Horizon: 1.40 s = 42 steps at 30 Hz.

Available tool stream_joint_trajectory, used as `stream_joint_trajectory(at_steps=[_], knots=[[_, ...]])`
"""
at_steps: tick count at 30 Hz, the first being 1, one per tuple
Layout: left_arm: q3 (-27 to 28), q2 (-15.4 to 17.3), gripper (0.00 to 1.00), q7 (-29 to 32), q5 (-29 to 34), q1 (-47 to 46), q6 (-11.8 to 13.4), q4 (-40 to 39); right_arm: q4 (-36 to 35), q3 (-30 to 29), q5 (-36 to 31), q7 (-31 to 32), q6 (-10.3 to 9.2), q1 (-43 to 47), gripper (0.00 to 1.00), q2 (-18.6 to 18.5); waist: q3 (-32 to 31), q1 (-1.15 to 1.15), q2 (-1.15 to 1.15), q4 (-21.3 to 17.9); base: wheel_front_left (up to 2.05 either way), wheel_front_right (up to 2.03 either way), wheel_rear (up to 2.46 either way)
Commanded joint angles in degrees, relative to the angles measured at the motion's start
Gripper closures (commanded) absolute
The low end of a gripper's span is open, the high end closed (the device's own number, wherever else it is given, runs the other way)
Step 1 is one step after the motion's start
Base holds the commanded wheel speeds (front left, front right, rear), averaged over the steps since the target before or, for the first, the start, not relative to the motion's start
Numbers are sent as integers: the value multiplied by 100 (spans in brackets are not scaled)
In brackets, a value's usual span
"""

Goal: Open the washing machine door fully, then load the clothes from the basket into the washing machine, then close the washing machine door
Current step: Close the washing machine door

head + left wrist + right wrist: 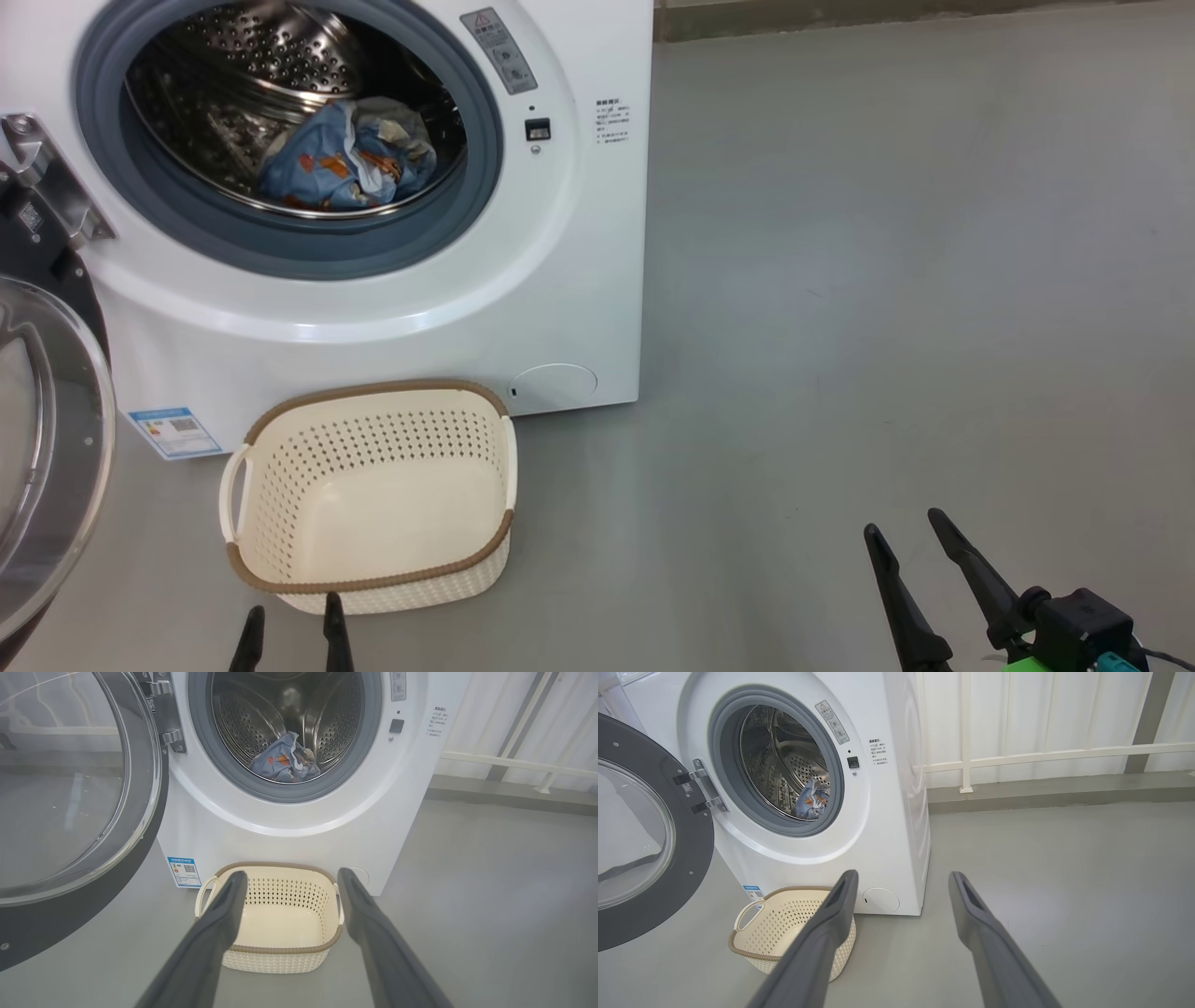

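The washing machine door point(698, 849) stood swung wide at the left. The clothes point(345, 159), a blue printed bundle, lay in the drum of the washing machine point(560, 280), seemingly just behind the gasket's lower lip. The basket point(373, 387) sat on the floor point(887, 280) just before the machine. The left hand point(292, 607) hovered beside the basket's near rim, fingers spread; the right hand point(904, 523), likewise spread, hung well apart over the floor.

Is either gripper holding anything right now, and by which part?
Nothing is held. The left gripper and the right gripper both stand open and empty; the clothes lie in the drum, and the basket sits empty.
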Motion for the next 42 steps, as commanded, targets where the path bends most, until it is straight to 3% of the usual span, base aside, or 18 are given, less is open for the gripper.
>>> stream_joint_trajectory(at_steps=[1, 6, 14, 34, 42], knots=[[165, 52, 0, -37, 64, -147, 29, -136, -139, 118, -18, -27, 9, -126, 0, -47, 10, 0, 0, 10, 0, 0, 0], [149, 52, 0, -37, 71, -165, 32, -150, -137, 110, -21, -27, 9, -134, 0, -43, 23, 0, 0, 65, 0, 0, 0], [159, 52, 0, -37, 126, -217, 52, -314, -162, 144, -60, -27, 9, -201, 0, -104, 88, 0, 0, 458, 0, 0, 0], [212, 52, 0, -37, 103, -116, 170, -670, -182, 304, -83, -27, 9, -327, 0, -323, 90, 0, 0, 2404, 0, 0, 0], [187, 52, 0, -37, 77, -80, 191, -749, -201, 337, -101, -27, 9, -335, 0, -422, 96, 0, 0, 2906, 0, 0, 0]])
